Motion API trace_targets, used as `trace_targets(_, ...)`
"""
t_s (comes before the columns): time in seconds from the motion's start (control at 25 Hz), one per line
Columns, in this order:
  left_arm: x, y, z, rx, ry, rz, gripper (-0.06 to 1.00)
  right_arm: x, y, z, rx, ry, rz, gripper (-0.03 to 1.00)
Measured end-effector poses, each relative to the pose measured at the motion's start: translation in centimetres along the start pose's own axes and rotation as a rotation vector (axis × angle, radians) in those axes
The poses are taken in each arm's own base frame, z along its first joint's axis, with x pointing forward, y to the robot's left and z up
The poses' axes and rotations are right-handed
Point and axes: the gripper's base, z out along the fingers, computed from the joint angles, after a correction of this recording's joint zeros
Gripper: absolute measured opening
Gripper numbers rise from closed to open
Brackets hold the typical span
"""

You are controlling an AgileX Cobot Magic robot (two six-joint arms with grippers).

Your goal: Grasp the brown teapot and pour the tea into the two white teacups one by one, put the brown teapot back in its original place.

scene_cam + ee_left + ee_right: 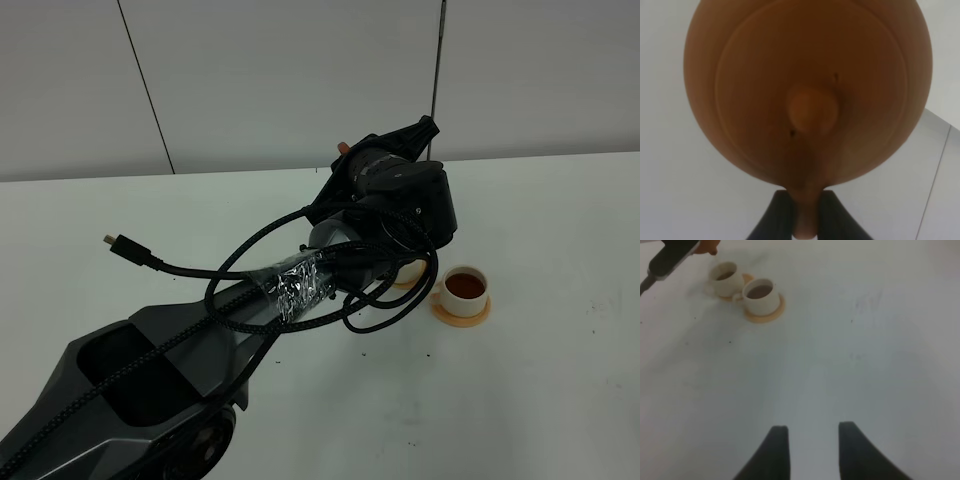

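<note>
The brown teapot (805, 95) fills the left wrist view, lid knob facing the camera. My left gripper (805, 197) is shut on its handle. From the high camera, only a sliver of the teapot (343, 147) shows behind the left gripper (385, 165), which hangs above the cups. One of the two white teacups (467, 286) holds dark tea; the arm half hides the other teacup (409, 271). In the right wrist view both teacups (761, 294) (726, 278) hold tea. My right gripper (812, 440) is open over bare table. The original place is out of view.
Each cup stands on a small orange saucer (461, 311) (765, 315). The left arm's black body and looped cables (300, 285) stretch across the white table (560, 400) from the lower left. A wall stands behind the table.
</note>
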Motion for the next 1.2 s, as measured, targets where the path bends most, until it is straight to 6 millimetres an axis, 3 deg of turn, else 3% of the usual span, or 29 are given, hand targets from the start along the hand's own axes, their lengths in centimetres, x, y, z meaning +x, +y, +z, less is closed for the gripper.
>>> trace_targets(1.2,-0.89,-0.22,0.41,0.011,0.000,0.106,0.17,0.00,0.00,0.00,0.000,0.000,0.000,0.24)
